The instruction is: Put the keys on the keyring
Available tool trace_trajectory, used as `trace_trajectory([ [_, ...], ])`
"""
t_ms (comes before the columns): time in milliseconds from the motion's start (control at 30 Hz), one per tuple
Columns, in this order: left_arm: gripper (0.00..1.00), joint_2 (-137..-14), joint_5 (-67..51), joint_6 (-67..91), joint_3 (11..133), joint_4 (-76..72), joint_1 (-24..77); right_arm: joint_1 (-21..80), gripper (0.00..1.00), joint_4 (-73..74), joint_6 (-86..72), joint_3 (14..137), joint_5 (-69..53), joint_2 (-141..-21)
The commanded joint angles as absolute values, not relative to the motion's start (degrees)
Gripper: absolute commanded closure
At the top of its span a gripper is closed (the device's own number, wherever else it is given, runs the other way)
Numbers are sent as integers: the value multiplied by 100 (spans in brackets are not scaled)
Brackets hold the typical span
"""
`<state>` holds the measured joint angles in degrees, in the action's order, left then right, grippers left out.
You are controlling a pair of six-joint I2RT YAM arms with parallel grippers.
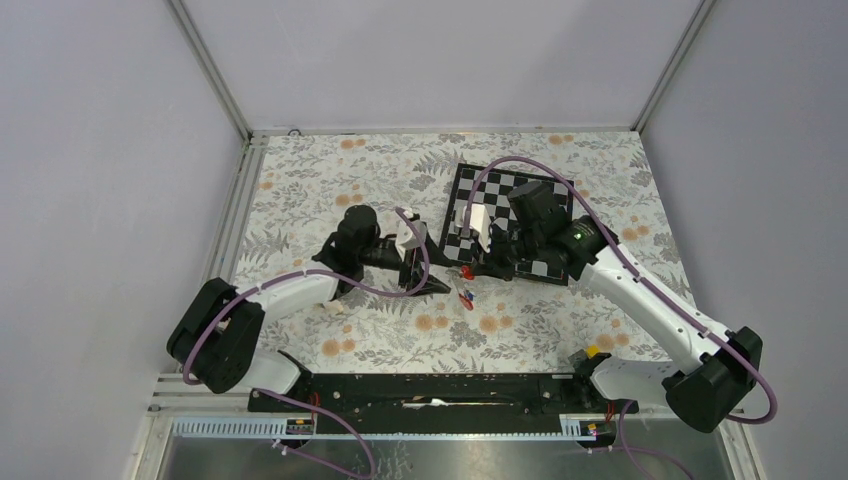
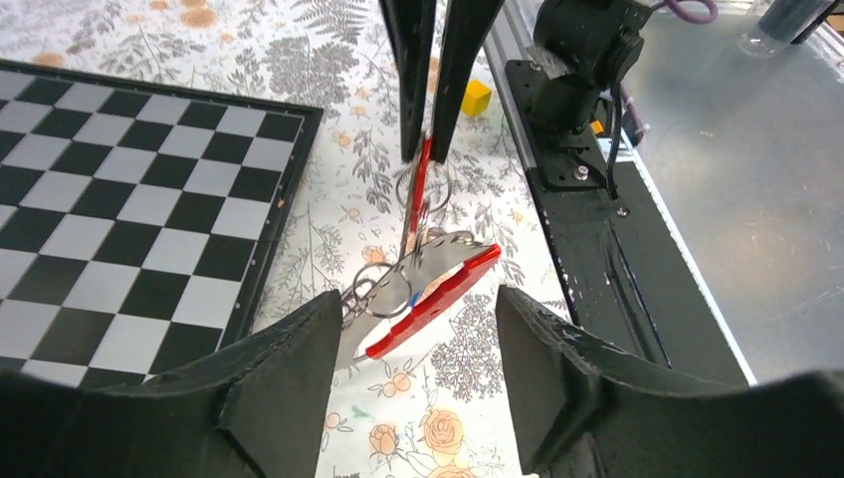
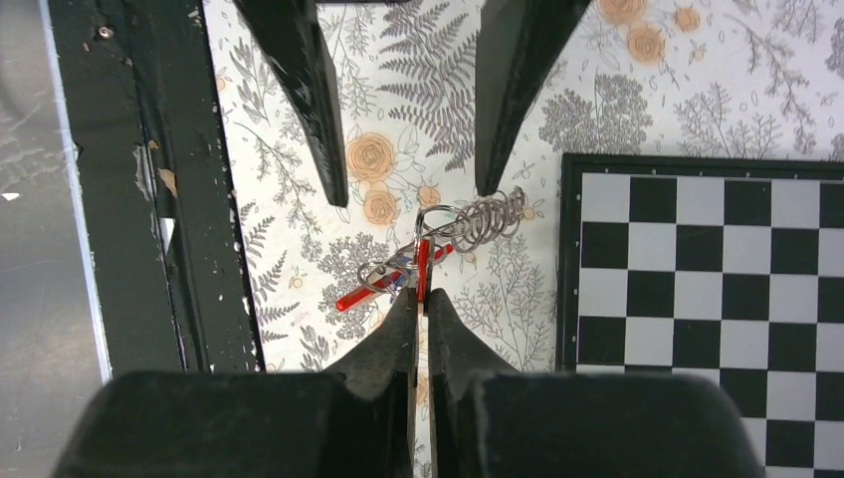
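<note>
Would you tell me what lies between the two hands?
The keys and wire rings are there, the right hand shut on a red piece among them; the right wrist view shows it.

Top camera looks down from above and behind the arms (image 1: 300,290) onto the whole surface (image 1: 330,190). Left wrist camera, low behind the left fingers (image 2: 284,383), faces right; right wrist camera, behind the right fingers (image 3: 393,344), faces left. Both close views share the keys (image 3: 422,265) and the chessboard's (image 2: 129,189) near edge.
</note>
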<state>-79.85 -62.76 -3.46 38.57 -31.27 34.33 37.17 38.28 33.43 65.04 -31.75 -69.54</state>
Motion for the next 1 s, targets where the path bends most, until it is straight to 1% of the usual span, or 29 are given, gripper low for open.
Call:
trace_trajectory([
  [0, 35, -8160, -6477, -1226, 4182, -2525, 3470, 3785, 100, 3830, 3485, 6859, -3730, -6732],
  [133, 31, -8327, -6488, -1735, 4434, -1931, 3480, 3779, 100, 3960, 3554, 6924, -4124, -6692],
  [267, 26, -8392, -6621, -1855, 4503, -1825, 3489, 3780, 100, 3985, 3555, 6907, -4309, -6631],
  [533, 27, -8561, -7366, -2074, 4519, -1538, 3678, 3781, 100, 3856, 3458, 6834, -4377, -6555],
  [667, 30, -8632, -7447, -2074, 4547, -1538, 3783, 3784, 100, 3838, 3445, 6814, -4386, -6544],
  [767, 37, -8674, -7468, -2067, 4579, -1518, 3812, 3786, 100, 3838, 3443, 6816, -4358, -6523],
  [867, 47, -8663, -7446, -2121, 4571, -1438, 3814, 3788, 100, 3835, 3464, 6803, -4285, -6489],
  [967, 50, -8611, -7395, -2440, 4607, -1055, 3814, 3787, 100, 3859, 3513, 6772, -4197, -6451],
])
